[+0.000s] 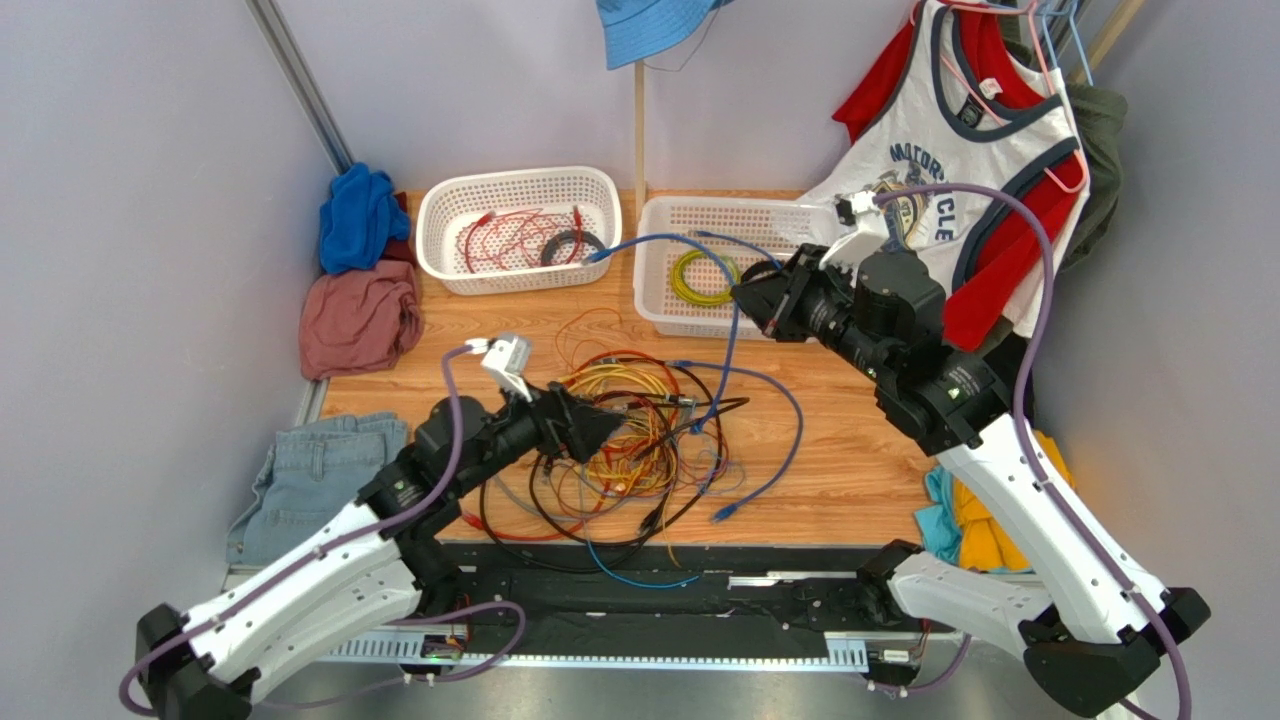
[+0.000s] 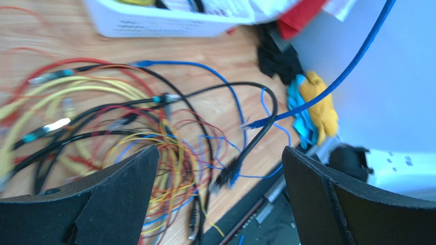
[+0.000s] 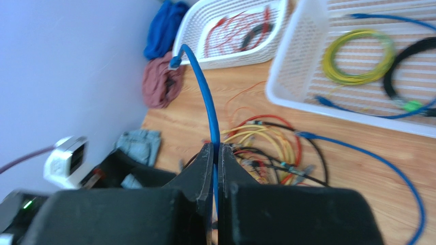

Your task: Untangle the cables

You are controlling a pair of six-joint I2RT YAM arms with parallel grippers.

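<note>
While the right gripper is raised over the right-hand white basket with its two fingers pressed together on a blue cable, the left gripper hangs low over the wooden table with its fingers spread wide and nothing between them.

The cables lie in a loose tangle on the table, in the middle near the front edge, just in front of the left gripper. They are black, red, orange, yellow and thin blue cords looped over one another, with small plug ends sticking out.

From the right gripper's closed fingers, the held blue cable drops toward the tangle on one side. On the other side it arcs through the air toward the left-hand white basket, and its plug end hangs free near that basket's right corner. A second blue loop lies flat on the table to the right of the tangle.

The left-hand basket holds thin red cords and a small black coil. The right-hand basket holds a yellow-green coil with a larger black ring beside it.

At the table's left edge sit a blue cloth, a dusty red cloth and denim.
</note>
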